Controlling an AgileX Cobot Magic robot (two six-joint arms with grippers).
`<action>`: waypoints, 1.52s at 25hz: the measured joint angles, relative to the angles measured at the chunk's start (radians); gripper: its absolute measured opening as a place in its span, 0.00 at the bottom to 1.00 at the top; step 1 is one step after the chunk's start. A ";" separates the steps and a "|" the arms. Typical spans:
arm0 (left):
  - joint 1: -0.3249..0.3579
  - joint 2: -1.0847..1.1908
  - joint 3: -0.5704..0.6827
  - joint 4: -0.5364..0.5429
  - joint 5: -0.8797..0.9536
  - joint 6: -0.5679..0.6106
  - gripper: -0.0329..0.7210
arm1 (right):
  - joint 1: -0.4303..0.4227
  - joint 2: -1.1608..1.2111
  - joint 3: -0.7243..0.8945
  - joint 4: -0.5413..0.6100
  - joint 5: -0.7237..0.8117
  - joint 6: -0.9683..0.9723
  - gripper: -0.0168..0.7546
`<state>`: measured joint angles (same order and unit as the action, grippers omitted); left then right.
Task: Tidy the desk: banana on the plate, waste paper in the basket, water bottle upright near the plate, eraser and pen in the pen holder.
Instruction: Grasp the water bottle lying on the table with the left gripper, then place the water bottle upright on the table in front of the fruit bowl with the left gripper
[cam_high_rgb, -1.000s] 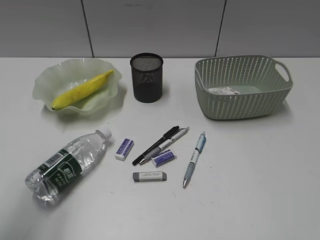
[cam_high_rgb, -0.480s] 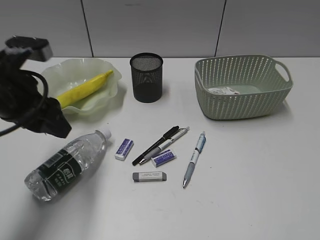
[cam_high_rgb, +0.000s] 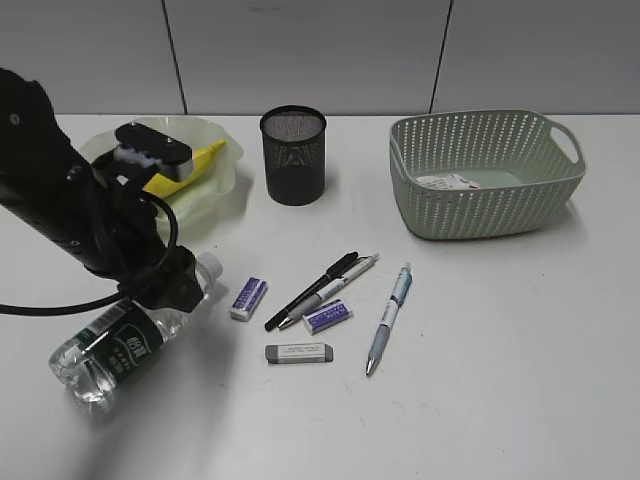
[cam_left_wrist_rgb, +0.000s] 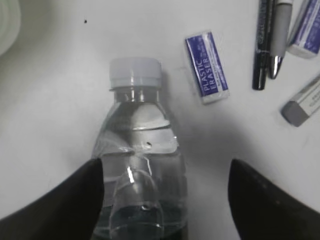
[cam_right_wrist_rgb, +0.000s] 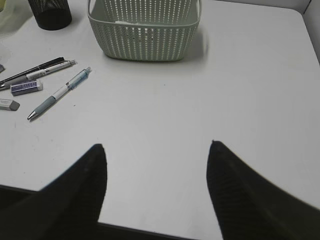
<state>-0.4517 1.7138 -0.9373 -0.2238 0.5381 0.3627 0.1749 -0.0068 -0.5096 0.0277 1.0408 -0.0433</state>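
Note:
The water bottle (cam_high_rgb: 110, 350) lies on its side on the desk (cam_high_rgb: 500, 380). My left gripper (cam_high_rgb: 175, 285) is open over its neck end, and in the left wrist view the bottle (cam_left_wrist_rgb: 142, 150) lies between the fingers (cam_left_wrist_rgb: 165, 170), close to the left one. The banana (cam_high_rgb: 203, 158) lies in the plate (cam_high_rgb: 225, 190), partly hidden by my arm. The waste paper (cam_high_rgb: 447, 183) lies in the basket (cam_high_rgb: 480, 215). The pen holder (cam_high_rgb: 293, 155) stands empty-looking. My right gripper (cam_right_wrist_rgb: 155, 147) is open and empty above bare desk.
Three erasers (cam_high_rgb: 248, 298) (cam_high_rgb: 327, 316) (cam_high_rgb: 299, 352) and three pens (cam_high_rgb: 312, 290) (cam_high_rgb: 340, 282) (cam_high_rgb: 390, 316) lie loose mid-desk, right of the bottle. A blue eraser (cam_left_wrist_rgb: 206, 67) lies beside the bottle cap (cam_left_wrist_rgb: 135, 72). The desk's front edge shows in the right wrist view (cam_right_wrist_rgb: 150, 227).
My left arm has come in from the left and moved right and down over the bottle. The bottle and other objects have not moved.

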 joint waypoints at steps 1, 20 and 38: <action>0.000 0.015 0.000 0.006 -0.009 -0.004 0.82 | 0.000 0.000 0.000 0.000 0.000 0.000 0.67; -0.003 0.126 0.000 0.055 -0.077 -0.018 0.71 | 0.000 0.000 0.000 -0.001 0.000 0.001 0.67; 0.042 -0.501 0.336 -0.126 -0.366 -0.018 0.71 | 0.000 0.000 0.000 -0.001 -0.001 0.001 0.67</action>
<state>-0.4093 1.2125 -0.6008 -0.3500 0.1719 0.3443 0.1749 -0.0068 -0.5096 0.0268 1.0397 -0.0422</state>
